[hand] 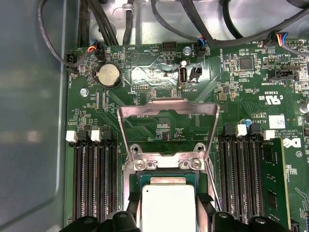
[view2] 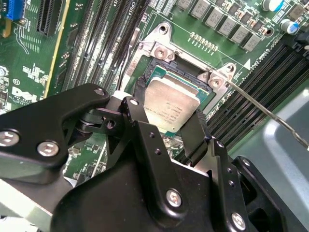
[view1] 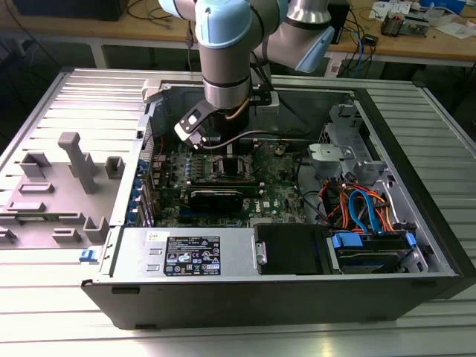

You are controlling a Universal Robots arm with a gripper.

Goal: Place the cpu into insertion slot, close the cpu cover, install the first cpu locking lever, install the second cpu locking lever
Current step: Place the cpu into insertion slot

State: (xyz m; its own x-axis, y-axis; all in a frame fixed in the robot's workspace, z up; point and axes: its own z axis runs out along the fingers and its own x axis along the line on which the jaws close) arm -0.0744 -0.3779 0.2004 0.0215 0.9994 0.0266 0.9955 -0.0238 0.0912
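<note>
The open black computer case (view1: 297,301) is lying at the exterior view's centre. The thin silver frame-shaped cpu cover (hand: 166,105) is standing raised, leaving the silver-rimmed square insertion slot (view2: 161,64) free. The black gripper (view2: 169,116) is pinching the small silver-grey square cpu (hand: 166,208) between its fingers, right at this slot.

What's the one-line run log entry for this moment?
gripper: shut on cpu | cpu: at insertion slot | cpu cover: raised open | locking lever: swung out
</note>
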